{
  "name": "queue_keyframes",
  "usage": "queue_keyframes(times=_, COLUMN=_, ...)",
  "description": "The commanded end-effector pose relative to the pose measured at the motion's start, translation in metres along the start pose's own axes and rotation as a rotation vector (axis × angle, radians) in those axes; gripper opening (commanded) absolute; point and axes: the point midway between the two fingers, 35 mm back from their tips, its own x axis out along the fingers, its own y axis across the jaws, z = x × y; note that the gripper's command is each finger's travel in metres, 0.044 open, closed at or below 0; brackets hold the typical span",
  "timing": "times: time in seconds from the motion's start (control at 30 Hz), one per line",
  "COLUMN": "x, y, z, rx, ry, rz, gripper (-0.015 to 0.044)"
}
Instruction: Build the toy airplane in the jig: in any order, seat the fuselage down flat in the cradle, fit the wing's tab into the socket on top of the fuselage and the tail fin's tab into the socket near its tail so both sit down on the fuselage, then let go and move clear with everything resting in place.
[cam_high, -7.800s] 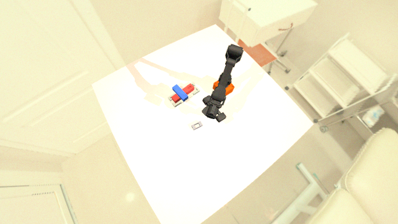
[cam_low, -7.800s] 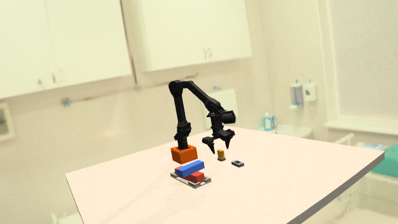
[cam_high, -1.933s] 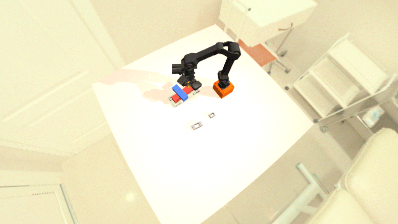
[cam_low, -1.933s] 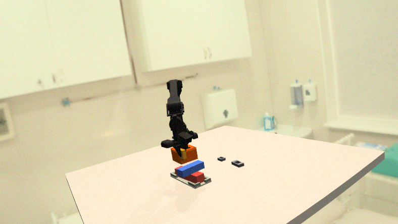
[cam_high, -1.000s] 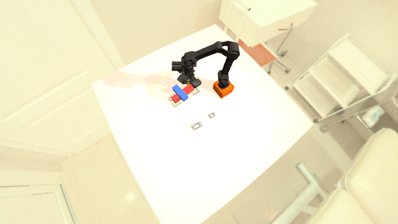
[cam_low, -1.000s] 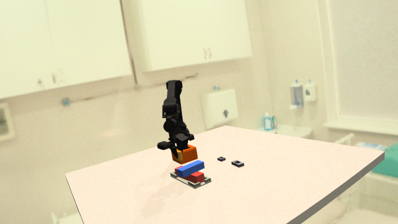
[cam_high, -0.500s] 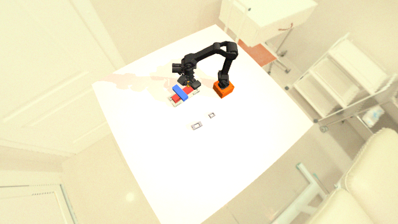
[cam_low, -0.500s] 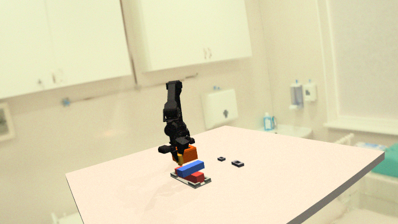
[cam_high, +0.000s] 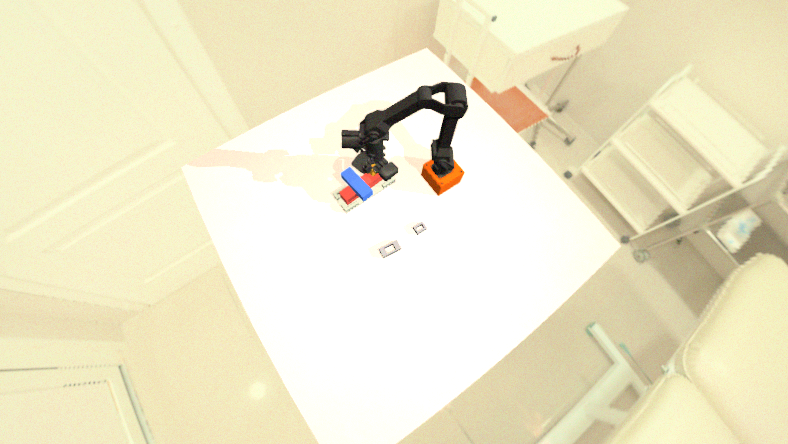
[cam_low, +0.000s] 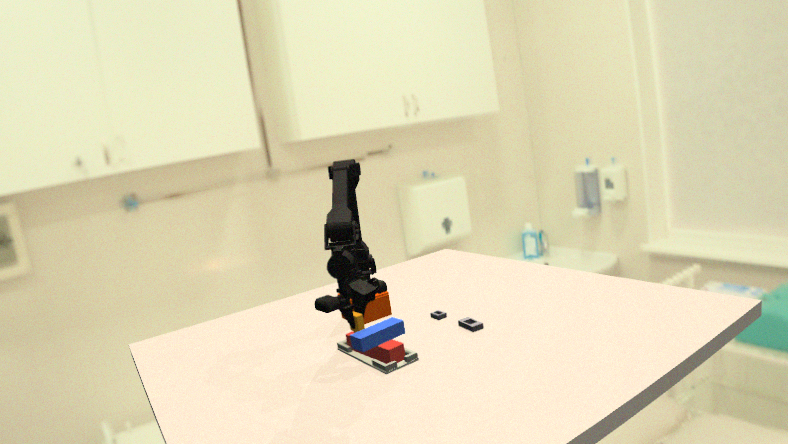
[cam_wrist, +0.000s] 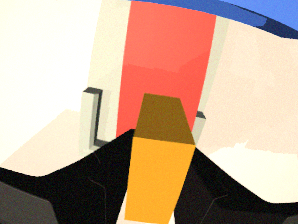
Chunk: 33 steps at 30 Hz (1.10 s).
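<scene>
The red fuselage (cam_high: 348, 194) (cam_low: 393, 351) (cam_wrist: 162, 50) lies in the pale cradle jig (cam_high: 351, 207) (cam_low: 384, 367) (cam_wrist: 89, 120). The blue wing (cam_high: 356, 184) (cam_low: 377, 334) (cam_wrist: 240, 14) sits crosswise on top of the fuselage. My gripper (cam_high: 374, 170) (cam_low: 357, 324) (cam_wrist: 155, 140) is shut on the orange-yellow tail fin (cam_high: 372, 168) (cam_low: 358, 321) (cam_wrist: 157, 175), which stands upright over the fuselage's tail end, behind the wing. The fin's tab and the tail socket are hidden, so I cannot tell whether they meet.
Two empty grey holders, a small one (cam_high: 415, 229) (cam_low: 438, 317) and a larger one (cam_high: 382, 252) (cam_low: 470, 327), lie on the white table (cam_high: 441, 308) (cam_low: 523, 364) to one side of the jig. The arm's orange base (cam_high: 440, 184) (cam_low: 379, 308) stands near the jig's tail end.
</scene>
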Motion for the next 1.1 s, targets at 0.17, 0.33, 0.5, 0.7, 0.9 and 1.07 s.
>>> queue_keyframes(times=0.17, x=0.000, y=0.000, z=0.000, rx=0.000, ry=0.000, rz=0.000, gripper=0.0005)
queue_keyframes(times=0.33, x=0.000, y=0.000, z=0.000, rx=0.000, ry=0.000, rz=0.000, gripper=0.0026)
queue_keyframes(times=0.5, x=0.000, y=0.000, z=0.000, rx=0.000, ry=0.000, rz=0.000, gripper=0.0157)
queue_keyframes(times=0.7, x=0.000, y=0.000, z=0.000, rx=0.000, ry=0.000, rz=0.000, gripper=0.0260)
queue_keyframes(times=0.9, x=0.000, y=0.000, z=0.000, rx=0.000, ry=0.000, rz=0.000, gripper=0.0260)
queue_keyframes(times=1.07, x=-0.053, y=-0.003, z=0.003, rx=0.002, ry=-0.001, rz=0.001, gripper=0.0260)
